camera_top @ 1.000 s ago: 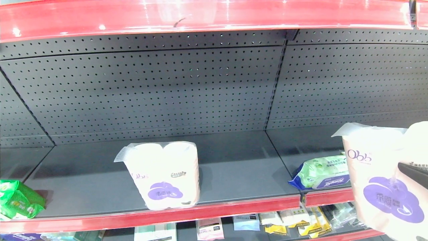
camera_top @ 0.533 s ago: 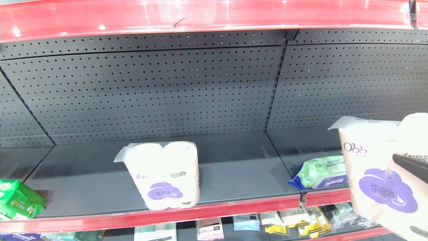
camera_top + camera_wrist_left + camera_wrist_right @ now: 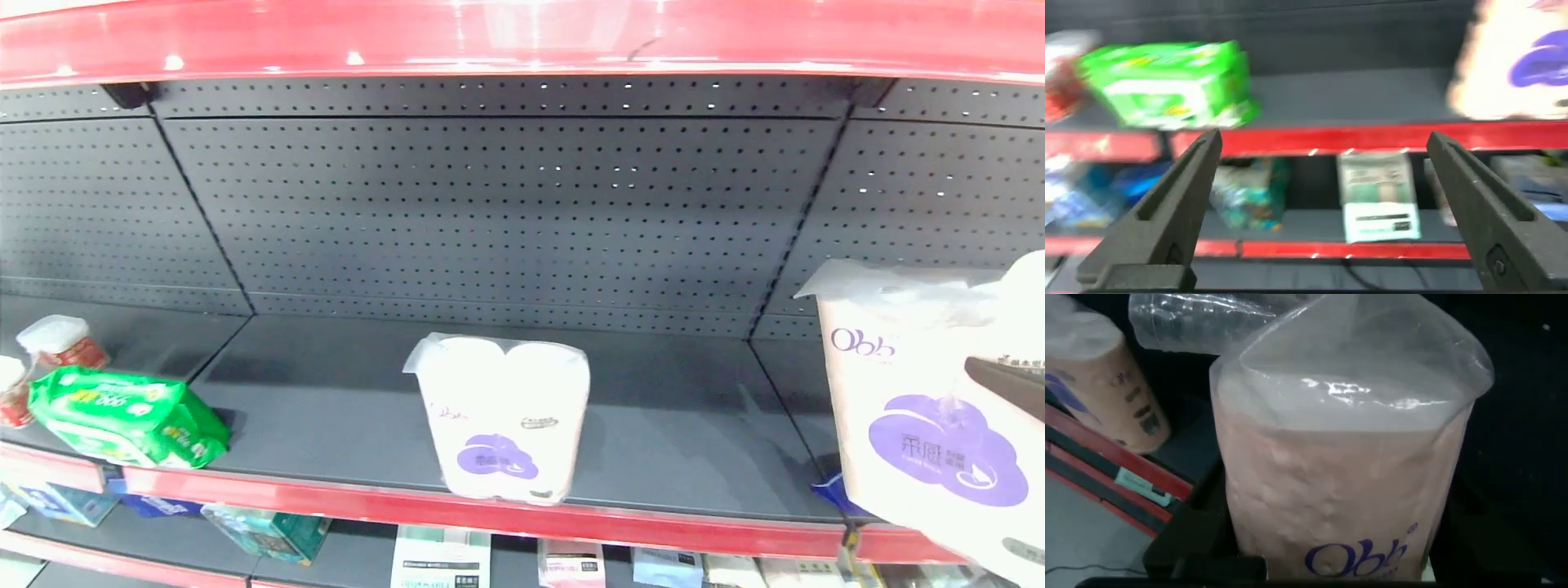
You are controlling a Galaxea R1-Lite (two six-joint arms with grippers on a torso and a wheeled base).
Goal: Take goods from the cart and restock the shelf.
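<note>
A white roll-paper pack with a purple label [image 3: 506,418] stands upright near the front of the dark grey shelf [image 3: 678,425]. A second, identical pack [image 3: 914,392] hangs in front of the shelf's right end, with my right gripper shut on it; one dark finger [image 3: 1008,385] lies across its side. In the right wrist view the held pack [image 3: 1347,482] is close up and the standing pack [image 3: 1102,384] lies beyond it. My left gripper [image 3: 1323,139] is open and empty, low in front of the shelf's red front edge [image 3: 1372,139].
A green wipes pack [image 3: 131,416] and red-and-white cups [image 3: 61,343] sit at the shelf's left end. The perforated back panel [image 3: 490,204] and a red upper shelf edge [image 3: 522,41] bound the bay. Small goods fill the lower shelf [image 3: 441,563].
The head camera has swung left, so everything sits further right in the picture. Before that, the held pack rose slightly in my right gripper.
</note>
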